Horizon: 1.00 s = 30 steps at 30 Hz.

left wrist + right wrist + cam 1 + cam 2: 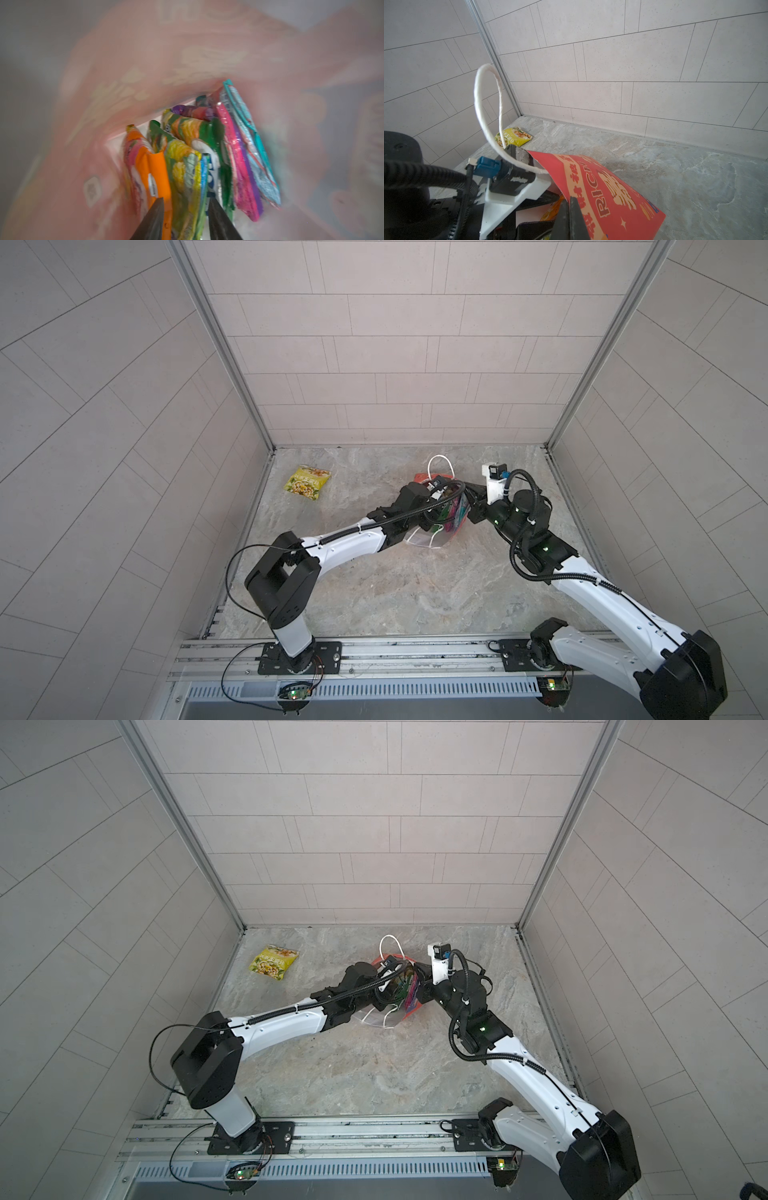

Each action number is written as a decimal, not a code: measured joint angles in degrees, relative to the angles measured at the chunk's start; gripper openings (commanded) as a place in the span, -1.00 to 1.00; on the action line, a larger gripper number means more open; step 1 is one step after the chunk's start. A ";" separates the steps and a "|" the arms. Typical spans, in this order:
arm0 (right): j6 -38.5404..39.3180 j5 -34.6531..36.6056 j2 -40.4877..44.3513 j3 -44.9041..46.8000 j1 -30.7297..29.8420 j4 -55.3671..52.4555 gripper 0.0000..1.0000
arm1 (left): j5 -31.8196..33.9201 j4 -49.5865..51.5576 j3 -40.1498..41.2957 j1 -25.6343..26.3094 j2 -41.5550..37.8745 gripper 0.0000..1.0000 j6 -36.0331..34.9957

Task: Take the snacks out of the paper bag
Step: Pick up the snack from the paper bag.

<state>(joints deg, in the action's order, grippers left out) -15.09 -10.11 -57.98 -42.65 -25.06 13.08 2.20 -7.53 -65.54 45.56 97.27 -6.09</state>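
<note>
The red paper bag (419, 477) (612, 187) stands at the back middle of the table with both arms at its mouth. My right gripper (569, 204) is shut on the bag's rim. My left gripper (185, 199) is deep inside the bag (145, 62), its jaws apart around a yellow-green packet (185, 172). Whether the fingers press it I cannot tell. Beside it stand an orange packet (153, 166), a green one (212, 128), a pink-purple one (239, 166) and a teal one (249, 145). One yellow packet (307, 483) (273, 963) (512, 137) lies flat on the table at the back left.
Tiled walls close in the table on three sides. A white cord handle (440, 458) (479, 99) loops up over the bag, and another (428, 539) hangs at its near side. The aluminium rail (374, 651) with both arm bases runs along the front edge.
</note>
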 measured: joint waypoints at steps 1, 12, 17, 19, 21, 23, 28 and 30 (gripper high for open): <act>0.00 -0.02 0.00 0.00 0.00 0.00 -1.00 | 0.31 0.02 0.00 -0.17 0.00 -0.18 -0.02; -0.04 -0.09 0.00 0.00 0.00 0.17 -1.00 | 3.10 0.00 -0.57 -0.55 1.55 -0.15 0.15; -0.13 -0.09 0.00 0.04 0.00 0.37 -1.00 | 6.47 -0.52 -0.66 -0.66 3.87 -0.17 0.35; -0.20 -0.11 0.00 0.04 0.00 0.42 -1.00 | 7.30 -0.70 -0.68 -0.72 4.63 -0.18 0.48; -0.22 -0.09 0.00 0.09 0.00 0.44 -1.00 | 7.80 -0.87 -0.81 -0.83 5.42 -0.24 0.55; -0.22 -0.11 0.00 0.22 0.00 0.61 -1.00 | 8.13 -1.11 -0.85 -0.87 6.23 -0.44 0.74; -0.22 -0.17 0.02 0.28 0.00 0.79 -1.00 | 9.01 -1.62 -0.98 -0.98 7.04 -0.81 1.42; -0.22 -0.22 0.02 0.35 0.00 0.85 -1.00 | 9.49 -1.75 -0.98 -1.03 6.97 -0.95 1.33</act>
<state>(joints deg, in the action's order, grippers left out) -15.31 -10.33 -57.95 -42.30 -25.06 13.93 11.68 -9.28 -66.52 44.53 104.25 -4.75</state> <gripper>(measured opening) 0.049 0.067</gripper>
